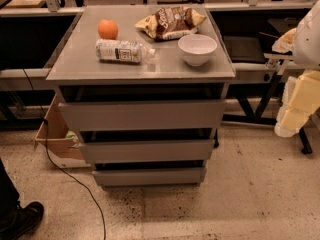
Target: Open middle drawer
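Cream gripper (296,109): hangs at the right edge of the view, off to the right of the cabinet and apart from it, well above the height of the drawer fronts; touching nothing.
Grip state: spread fully open; nothing is seen held in it.
Middle drawer (147,150): grey, flat, handle-less front, second of three in the cabinet, with a dark gap above it; it sits in line with its neighbours and no interior shows.
Top drawer (142,115): the tallest grey front, directly above, also unpulled.
Bottom drawer (149,176): the slimmest grey front, lowest, just over the floor.
Cabinet top (75,64): grey slab carrying an orange (107,29), a clear water bottle (122,50) lying on its side, a crumpled chip bag (170,21) and a white bowl (197,48).
Surroundings: cardboard box (55,134) on the floor against the cabinet's left side, a black cable (75,179) trailing across the speckled floor, a dark shoe (22,216) at the lower-left corner.
Progress: by the look of it nothing is done yet; the drawer appears shut and no contact has been made.
Left to do: bring the gripper across to the middle front, catch its top edge through the gap, and pull it out toward the camera.
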You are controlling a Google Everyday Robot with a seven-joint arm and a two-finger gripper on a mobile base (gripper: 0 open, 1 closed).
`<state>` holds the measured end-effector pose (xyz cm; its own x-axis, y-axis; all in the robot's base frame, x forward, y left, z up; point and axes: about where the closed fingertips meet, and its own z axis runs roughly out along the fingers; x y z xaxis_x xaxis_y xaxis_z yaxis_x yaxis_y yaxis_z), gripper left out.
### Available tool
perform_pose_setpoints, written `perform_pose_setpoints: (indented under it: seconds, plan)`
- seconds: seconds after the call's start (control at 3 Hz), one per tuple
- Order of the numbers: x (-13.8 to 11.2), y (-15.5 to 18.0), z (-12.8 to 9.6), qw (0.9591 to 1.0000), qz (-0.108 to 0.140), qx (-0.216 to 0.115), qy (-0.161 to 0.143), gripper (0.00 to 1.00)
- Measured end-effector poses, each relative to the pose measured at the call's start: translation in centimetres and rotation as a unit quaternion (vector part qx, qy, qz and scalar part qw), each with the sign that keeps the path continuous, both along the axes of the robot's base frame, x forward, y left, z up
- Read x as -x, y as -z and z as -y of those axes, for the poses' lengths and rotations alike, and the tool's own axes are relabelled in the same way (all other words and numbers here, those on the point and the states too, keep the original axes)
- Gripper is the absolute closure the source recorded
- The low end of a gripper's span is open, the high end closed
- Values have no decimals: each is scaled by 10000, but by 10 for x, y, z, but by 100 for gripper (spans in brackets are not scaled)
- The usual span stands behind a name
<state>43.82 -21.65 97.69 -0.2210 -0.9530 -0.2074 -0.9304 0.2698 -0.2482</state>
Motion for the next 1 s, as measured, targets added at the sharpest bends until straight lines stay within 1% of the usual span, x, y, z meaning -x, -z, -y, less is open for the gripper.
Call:
perform_pose_setpoints:
  seconds: [0.33,0.67,1.0]
  plan:
    - [0,0,0,10000,0,-2,-1,0]
    - [-2,3,-1,10000,10,-75,-42,0]
    - [-9,43,-8,9991,-124,-340,-204,0]
